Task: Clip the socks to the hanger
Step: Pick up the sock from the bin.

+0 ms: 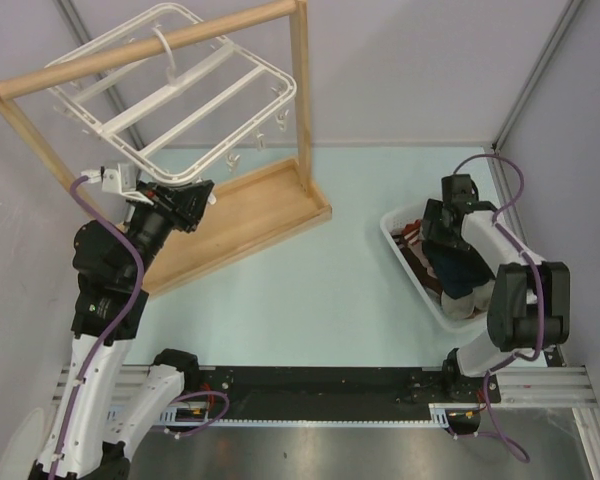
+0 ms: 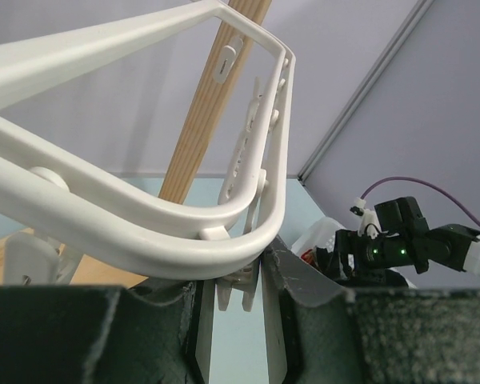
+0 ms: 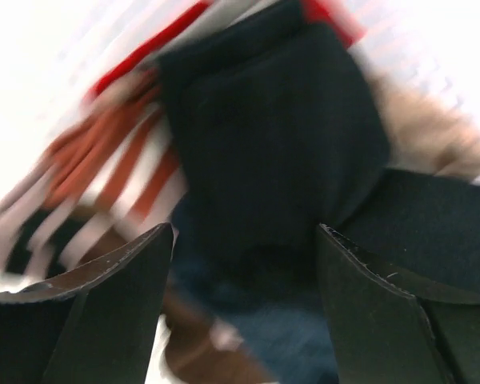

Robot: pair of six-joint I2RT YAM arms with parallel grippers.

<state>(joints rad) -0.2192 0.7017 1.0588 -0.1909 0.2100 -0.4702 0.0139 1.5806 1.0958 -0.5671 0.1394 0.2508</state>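
We see right gripper [image 3: 244,264] wide open, empty, just above black socks [image 3: 272,136] in basket [image 1: 408,262]. Left gripper [image 2: 240,320] under hanger [image 2: 144,232] rim, clip [image 2: 268,340] between fingers; it seems to grip.

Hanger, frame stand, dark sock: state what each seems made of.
Hanger: glossy white moulded plastic, smooth with rounded edges. Stand: pale, bare-looking wood, tan with faint grain. Dark sock: probably soft matte knit fabric, though the wrist view is blurred.

Lilac walls [image 1: 400,70] are meeting beyond the right claw [image 3: 244,232]; a wooden stand [image 1: 300,100] is sitting on the green bench [image 1: 320,300] beside the left claw [image 2: 232,296].
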